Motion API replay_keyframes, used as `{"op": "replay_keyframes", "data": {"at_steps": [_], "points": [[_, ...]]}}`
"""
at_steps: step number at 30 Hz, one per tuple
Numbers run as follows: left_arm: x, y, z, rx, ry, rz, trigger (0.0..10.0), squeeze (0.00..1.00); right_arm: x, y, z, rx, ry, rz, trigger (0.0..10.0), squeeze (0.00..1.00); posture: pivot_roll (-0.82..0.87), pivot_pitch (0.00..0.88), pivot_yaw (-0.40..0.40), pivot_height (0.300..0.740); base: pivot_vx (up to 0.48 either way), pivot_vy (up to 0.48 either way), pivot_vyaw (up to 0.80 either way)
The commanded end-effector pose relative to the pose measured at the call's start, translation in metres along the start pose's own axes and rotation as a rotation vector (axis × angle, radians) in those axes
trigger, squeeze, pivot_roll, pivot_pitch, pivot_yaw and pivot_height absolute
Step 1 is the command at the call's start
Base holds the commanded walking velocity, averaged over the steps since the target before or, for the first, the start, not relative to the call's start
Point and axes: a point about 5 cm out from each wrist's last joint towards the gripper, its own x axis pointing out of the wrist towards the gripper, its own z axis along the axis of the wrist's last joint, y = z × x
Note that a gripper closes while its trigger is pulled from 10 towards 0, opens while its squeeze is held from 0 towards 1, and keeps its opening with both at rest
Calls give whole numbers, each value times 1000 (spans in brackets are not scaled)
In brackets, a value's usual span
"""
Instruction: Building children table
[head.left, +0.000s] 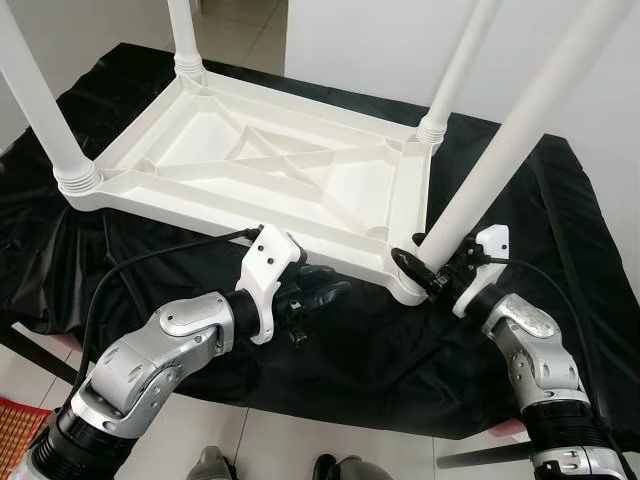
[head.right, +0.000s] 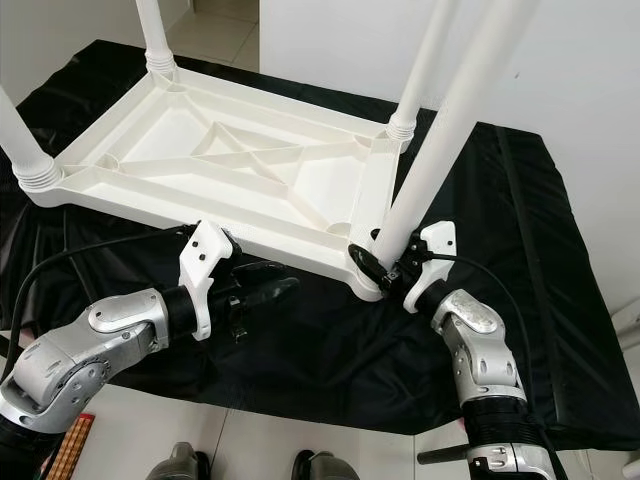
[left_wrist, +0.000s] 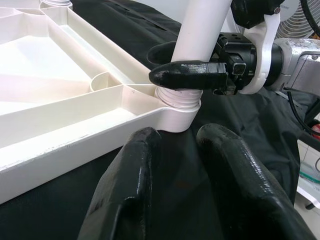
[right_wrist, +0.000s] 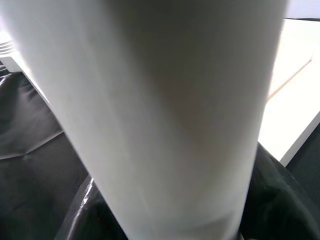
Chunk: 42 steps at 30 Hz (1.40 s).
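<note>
- Right claw (head.left: 418, 262) clamped on the near-right leg (head.left: 520, 130) just above its ribbed collar, one black finger (left_wrist: 187, 75) across the front of the tube, the other behind it.
- Left claw (head.left: 325, 293) holding nothing, two fingers (left_wrist: 125, 190) slightly parted, hovering over the black cloth (head.left: 360, 350) just beside the tabletop's near long edge, aimed toward the near-right corner.
- White plastic children's tabletop (head.left: 250, 155) lying upside down on the cloth-covered worktop (head.left: 560, 230), ribbed underside up, diagonal braces crossing the middle.
- Near-right leg seated in its corner socket (left_wrist: 177, 107), leaning up and away to the right.
- Far-right leg (head.left: 458, 65) standing in its socket, collar showing at the base.
- Far-left leg (head.left: 183, 35) and near-left leg (head.left: 40, 100) also standing in their corners, tops cut off by the frame.
- Black cable (head.left: 150, 265) looping from the left wrist across the cloth.
- Fan grille (left_wrist: 305, 17) behind the right wrist in the left wrist view.
- Right wrist view taken up close by the white leg (right_wrist: 165, 115), with tabletop edge and black cloth at the margins.
- Tiled floor (head.left: 240, 30) beyond the worktop, woven mat (head.left: 20, 430) at the lower left.
</note>
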Motion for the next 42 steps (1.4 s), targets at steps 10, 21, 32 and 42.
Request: {"op": "replay_keyframes", "data": {"at_steps": [10,21,32,42], "points": [[0,-11,1,-5,-7,-92,10000,0,-4,3,-6,26,37,-106,10000,0,197,174,-109,740,0,0,0],[4,-14,-1,-16,-18,-97,10000,0,-3,12,-2,37,26,-335,10000,0,167,167,-121,740,0,0,0],[7,-12,-1,-10,-20,-109,10000,0,-5,44,-1,73,28,-679,10000,0,140,155,-120,740,0,0,0],[11,-10,-1,-4,-28,-113,10000,0,-7,59,-3,115,60,-763,10000,502,115,148,-125,740,0,0,0]]}}
